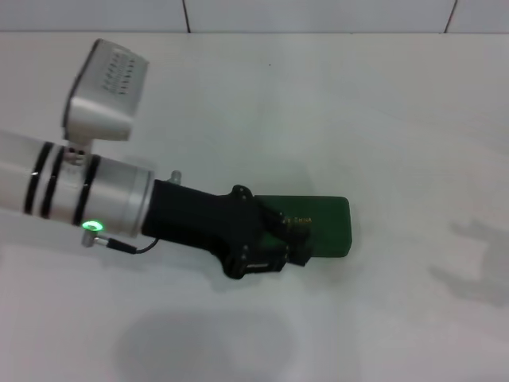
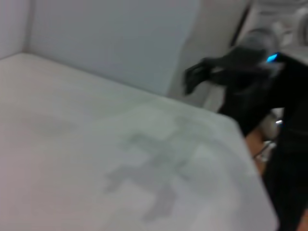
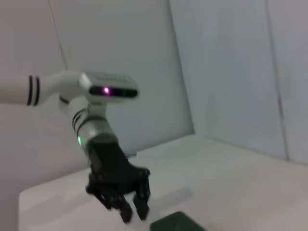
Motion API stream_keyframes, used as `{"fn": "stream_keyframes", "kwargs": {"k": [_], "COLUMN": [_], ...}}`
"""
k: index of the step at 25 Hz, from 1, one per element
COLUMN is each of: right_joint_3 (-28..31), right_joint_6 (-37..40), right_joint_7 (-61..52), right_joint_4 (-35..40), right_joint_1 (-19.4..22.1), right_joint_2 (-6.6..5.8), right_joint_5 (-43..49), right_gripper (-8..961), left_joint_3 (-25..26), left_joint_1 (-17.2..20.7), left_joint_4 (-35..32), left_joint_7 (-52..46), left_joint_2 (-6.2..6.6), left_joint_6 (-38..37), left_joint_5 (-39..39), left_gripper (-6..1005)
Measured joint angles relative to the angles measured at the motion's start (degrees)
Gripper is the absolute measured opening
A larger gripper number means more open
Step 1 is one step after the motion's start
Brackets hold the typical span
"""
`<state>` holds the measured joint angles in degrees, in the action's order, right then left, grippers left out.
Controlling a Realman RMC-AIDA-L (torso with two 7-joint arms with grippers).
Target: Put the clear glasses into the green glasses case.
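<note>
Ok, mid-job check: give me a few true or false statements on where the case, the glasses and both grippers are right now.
1. The green glasses case lies shut on the table. True.
2. The left gripper is over the case's near end. True.
3. The clear glasses lie beside the case. False: no glasses show in any view.
4. The right gripper is touching the case. False: it is off the table's edge, away from the case.

A: What is showing dark green on the white desk (image 1: 382,103)?
B: The green glasses case (image 1: 330,227), small gold lettering glinting on its lid.
A: And the left gripper (image 1: 296,239)?
B: It is showing black, on a silver arm (image 1: 71,187) wearing black bands.
</note>
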<state>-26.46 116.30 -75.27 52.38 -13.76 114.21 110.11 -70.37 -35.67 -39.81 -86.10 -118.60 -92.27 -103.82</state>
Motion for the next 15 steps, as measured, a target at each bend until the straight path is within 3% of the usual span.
{"fn": "stream_keyframes", "kwargs": {"k": [5, 11, 15], "right_joint_3": [-5.32, -12.11, -16.15], "right_joint_6": [-2.38, -4.90, -4.94], "right_joint_7": [1.38, 2.27, 2.27], "right_joint_4": [-3.55, -7.57, -8.92], "right_joint_1": [-1.70, -4.48, -5.55], "right_joint_2": [0.24, 0.62, 0.96], "right_joint_5": [0.56, -0.01, -2.14], "right_gripper": [810, 809, 809], "left_joint_3": [4.60, 6.74, 8.90], "left_joint_1": [4.19, 7.00, 8.22], "left_joint_4": [-1.83, -2.26, -2.22], "left_joint_7": [6.68, 5.28, 5.82], "left_joint_2": [0.33, 1.81, 1.75], "left_joint_6": [-9.17, -14.14, -14.82], "left_joint_5": [2.86, 3.06, 3.08], "left_gripper": [260, 438, 594]}}
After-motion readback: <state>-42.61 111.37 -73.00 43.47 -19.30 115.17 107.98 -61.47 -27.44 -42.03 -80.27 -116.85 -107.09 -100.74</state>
